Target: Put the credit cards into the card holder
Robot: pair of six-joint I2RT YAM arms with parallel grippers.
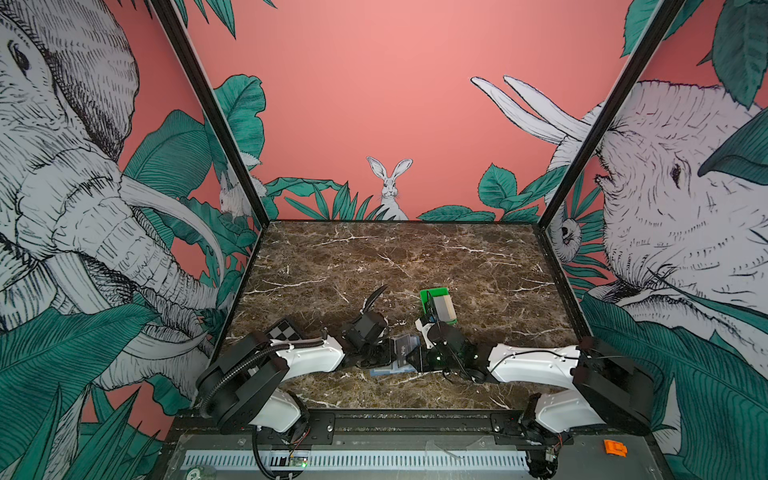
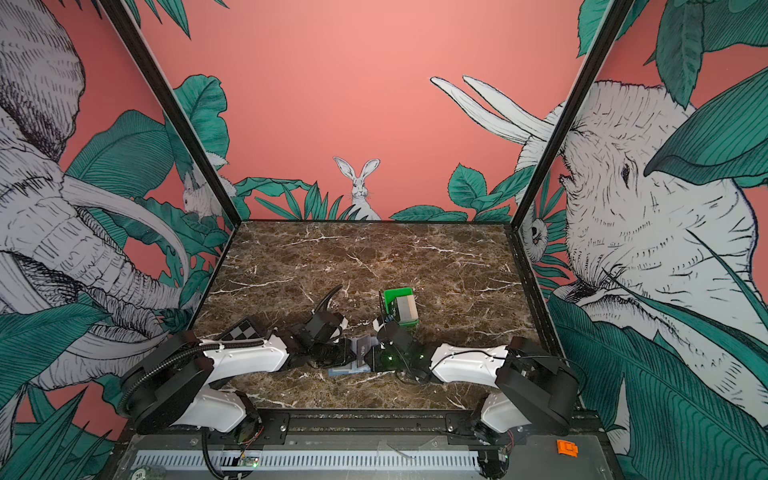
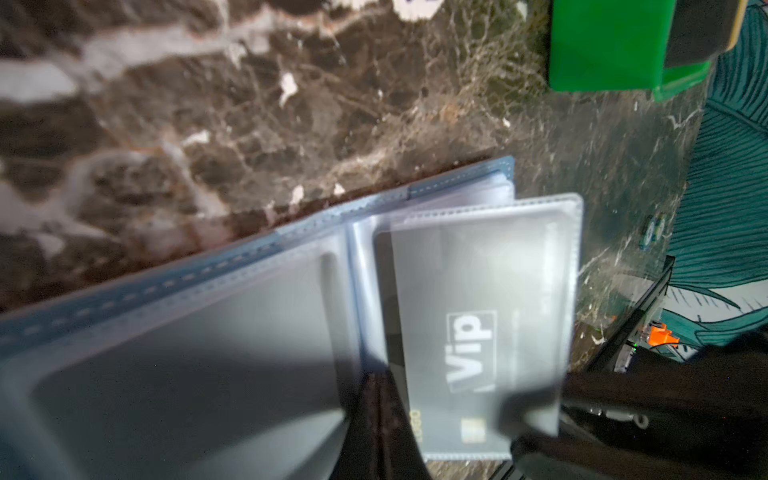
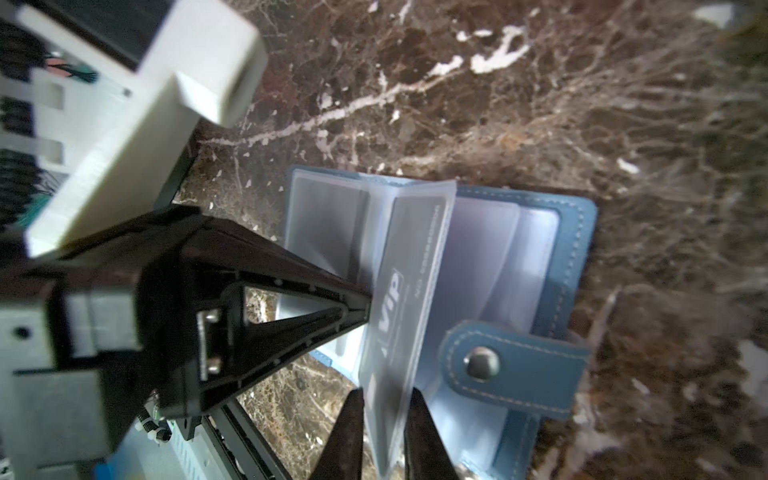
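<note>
In both top views the card holder (image 1: 386, 372) lies open on the marble table (image 1: 374, 257), near the green tray (image 1: 424, 296), on the side of it toward my arm bases. One VIP card (image 1: 402, 348) stands up out of the holder. The tray holds a small stack of cards (image 1: 444, 308), grey and beige; I cannot count how many.

In the left wrist view my left gripper (image 3: 374, 390) is closed to a wedge, its tip just beside the pocket leaf (image 3: 482, 257) that holds the VIP card. I cannot tell whether it pinches a thin leaf. The card looks almost fully inside.

In the right wrist view my right gripper (image 4: 386, 395) has its jaws part open around that leaf's edge, card within. The snap tab (image 4: 515, 365) lies just beside.

I judge this to be the seating of one card. Next I must let go gently so the leaf falls flat, then fetch another card from the tray. Count: one holder, one tray, one VIP card in view, two grippers.
</note>
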